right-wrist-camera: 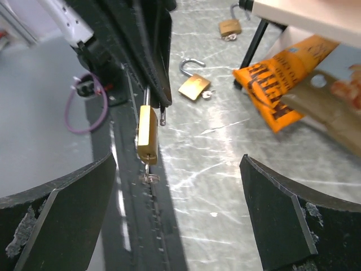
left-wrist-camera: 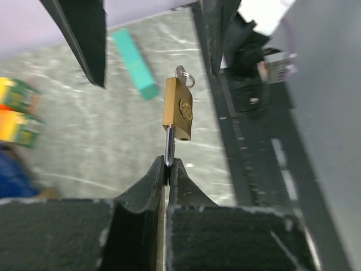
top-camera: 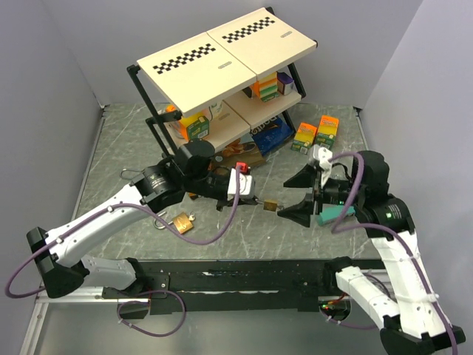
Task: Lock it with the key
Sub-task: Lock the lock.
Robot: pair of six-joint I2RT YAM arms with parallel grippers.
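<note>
So the left gripper (top-camera: pixel 255 201) is clamped tight on the shackle (left-wrist-camera: pixel 168 144) of the padlock (top-camera: pixel 271 205), holding it up off the table, about mid-table between the two arms. The lock's long axis runs pretty much straight along the line between the grippers: shackle end to the left, key (right-wrist-camera: pixel 148 171) end poking right. The right gripper (top-camera: pixel 284 197) is spread wide with nothing in it, just beside that key end, so I'd say it's the nearer one for the turn. A spare padlock (right-wrist-camera: pixel 194 84) lies open on the table. Writing-wise, the orange packet (right-wrist-camera: pixel 282 90) under the shelf (top-camera: pixel 222 55) has big dark letters, but they're too blurry for me to read. Nothing legible on the padlock either
</note>
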